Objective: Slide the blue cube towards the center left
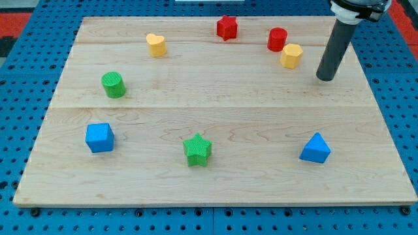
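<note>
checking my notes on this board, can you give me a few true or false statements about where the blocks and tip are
1. My tip touches the blue cube. False: it is far off, near the yellow hexagonal block.
2. The green cylinder lies above the blue cube in the view. True.
3. The green star sits at the view's top. False: near the bottom centre.
4. The red cylinder is beside the yellow hexagonal block. True.

Pale matt wooden board point(215, 98), ridged green star point(197, 150)

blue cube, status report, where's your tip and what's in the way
My tip at view's upper right, touching no block. Blue cube at lower left, untouched. Green cylinder sits just above it, near center left.
</note>
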